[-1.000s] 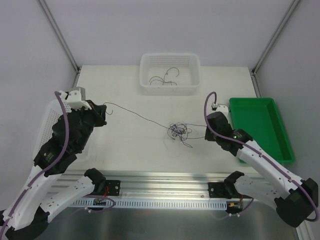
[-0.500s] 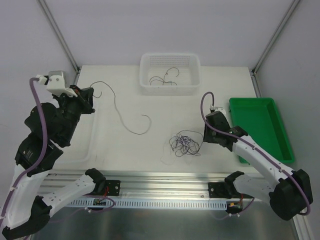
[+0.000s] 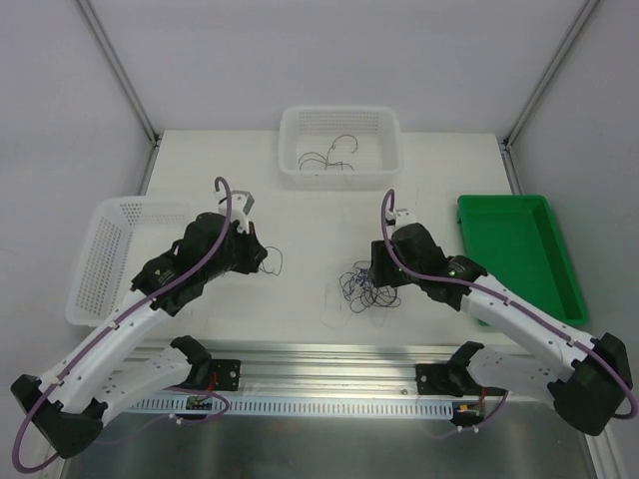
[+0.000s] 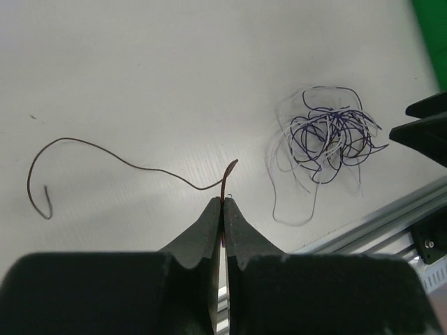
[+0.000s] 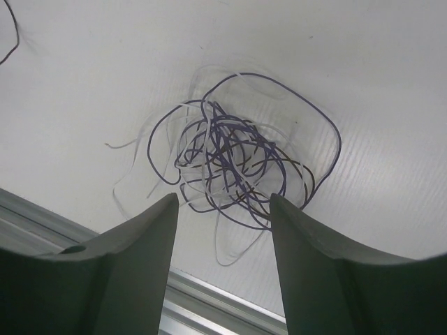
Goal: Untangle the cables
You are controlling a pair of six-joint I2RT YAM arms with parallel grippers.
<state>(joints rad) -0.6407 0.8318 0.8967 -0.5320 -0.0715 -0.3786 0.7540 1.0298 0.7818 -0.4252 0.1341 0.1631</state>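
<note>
The cables lie as a small tangle (image 3: pixel 363 284) of purple, white and dark wires near the table's front edge, also seen as the tangle (image 5: pixel 230 164) and the tangle (image 4: pixel 325 136). One separate dark brown cable (image 4: pixel 126 162) curls on the table to the left. My left gripper (image 4: pixel 223 202) is shut on that cable's end; from above the left gripper (image 3: pixel 262 259) sits left of the tangle. My right gripper (image 5: pixel 222 200) is open, its fingertips (image 5: pixel 170 202) just short of the tangle, nothing between them; from above the right gripper (image 3: pixel 378 276) is at the tangle's right edge.
A white basket (image 3: pixel 339 178) at the back holds a few loose dark wires. Another white basket (image 3: pixel 105 249) sits at the left edge, a green tray (image 3: pixel 519 254) at the right. The aluminium rail (image 3: pixel 329 354) runs along the front edge close to the tangle.
The dark cable came free of the tangle; my left arm swung out left, then back toward the middle with it. My right gripper opened and moved left, toward the tangle.
</note>
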